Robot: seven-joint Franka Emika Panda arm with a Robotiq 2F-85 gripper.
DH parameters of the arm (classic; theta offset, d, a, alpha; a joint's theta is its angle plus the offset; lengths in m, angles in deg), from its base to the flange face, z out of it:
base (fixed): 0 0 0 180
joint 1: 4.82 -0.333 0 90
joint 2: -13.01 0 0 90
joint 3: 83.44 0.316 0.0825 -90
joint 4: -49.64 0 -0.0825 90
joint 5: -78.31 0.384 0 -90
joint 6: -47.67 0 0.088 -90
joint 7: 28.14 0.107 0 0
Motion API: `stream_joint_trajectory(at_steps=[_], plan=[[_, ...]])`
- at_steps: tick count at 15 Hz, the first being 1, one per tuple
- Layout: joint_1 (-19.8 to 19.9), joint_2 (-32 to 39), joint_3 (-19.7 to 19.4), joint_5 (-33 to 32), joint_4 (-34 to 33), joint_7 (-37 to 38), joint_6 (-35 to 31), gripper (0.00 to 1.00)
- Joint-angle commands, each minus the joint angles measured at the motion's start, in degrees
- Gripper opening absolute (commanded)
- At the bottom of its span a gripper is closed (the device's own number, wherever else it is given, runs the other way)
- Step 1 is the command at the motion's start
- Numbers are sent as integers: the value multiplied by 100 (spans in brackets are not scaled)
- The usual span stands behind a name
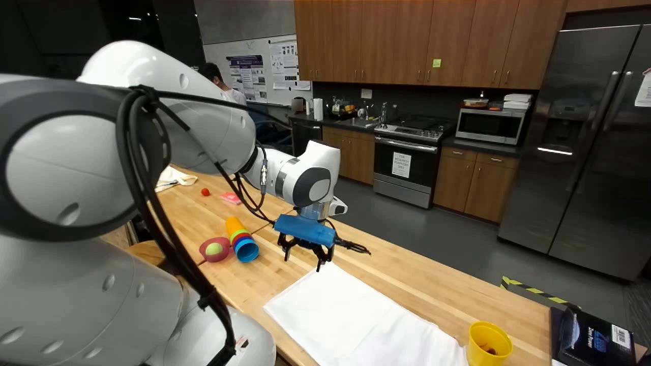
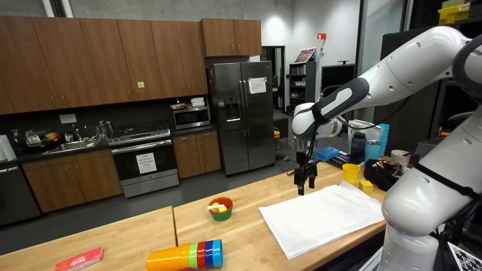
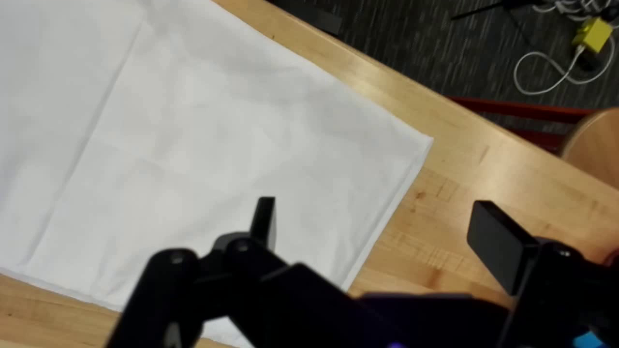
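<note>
My gripper (image 1: 302, 262) is open and empty, pointing down above the table. It also shows in an exterior view (image 2: 306, 189). In the wrist view its fingers (image 3: 375, 217) stand wide apart, one over the white cloth (image 3: 217, 145) and one over bare wood beside the cloth's edge. The cloth lies mostly flat on the wooden table in both exterior views (image 1: 351, 310) (image 2: 324, 216), with light creases. The gripper is nearest to this cloth and appears apart from it. Nothing is between the fingers.
Nested coloured cups (image 2: 188, 256) lie on their side near a reddish bowl (image 1: 209, 252) with a yellow-green ball. An orange-green bowl (image 2: 221, 215) holds small items. A yellow cup (image 1: 485, 351) and yellow block (image 2: 366, 187) stand by the cloth. A pink packet (image 2: 80, 259) lies farther off.
</note>
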State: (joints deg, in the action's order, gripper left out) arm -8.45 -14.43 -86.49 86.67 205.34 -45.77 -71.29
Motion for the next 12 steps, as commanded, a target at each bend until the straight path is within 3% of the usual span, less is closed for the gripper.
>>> stream_joint_trajectory(at_steps=[1,5,6,12], plan=[[268,657,63,-99,-108,889,-540,100],[740,1271,-157,-206,-306,1462,-956,100],[545,948,-88,-57,-102,1166,-799,100],[733,1294,-182,-87,-281,1291,-934,100]])
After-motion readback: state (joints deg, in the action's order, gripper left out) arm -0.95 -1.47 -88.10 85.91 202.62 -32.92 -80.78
